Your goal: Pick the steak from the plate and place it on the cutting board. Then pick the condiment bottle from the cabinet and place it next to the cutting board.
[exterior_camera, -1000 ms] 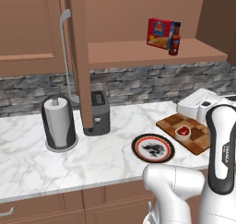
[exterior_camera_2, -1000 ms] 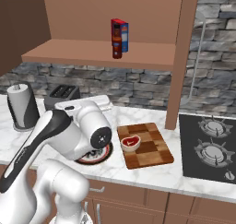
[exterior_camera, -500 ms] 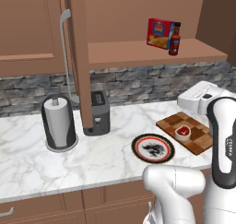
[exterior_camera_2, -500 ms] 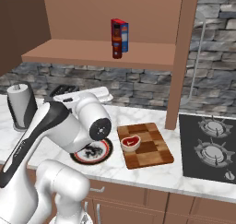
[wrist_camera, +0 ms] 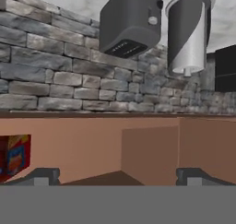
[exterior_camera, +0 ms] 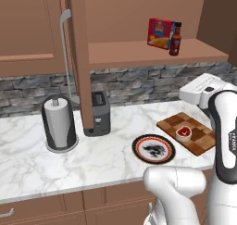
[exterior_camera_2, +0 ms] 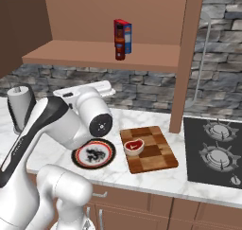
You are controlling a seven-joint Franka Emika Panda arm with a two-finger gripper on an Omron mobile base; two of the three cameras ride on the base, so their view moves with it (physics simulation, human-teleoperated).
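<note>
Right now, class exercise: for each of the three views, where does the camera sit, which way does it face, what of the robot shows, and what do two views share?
Left base view: behind the arm's left, looking down at the counter; arm at lower right.
Right base view: behind its right; arm at lower left.
Hand view: on the hand, rolled upside down, facing the stone wall, toaster and paper towel roll; jaws apart.
Both base views share the plate, steak, cutting board and condiment bottle.

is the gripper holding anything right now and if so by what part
Nothing is held. The gripper is open with bare space between its fingertips, facing the cabinet. The steak lies on the cutting board; the condiment bottle stands on the shelf.
</note>
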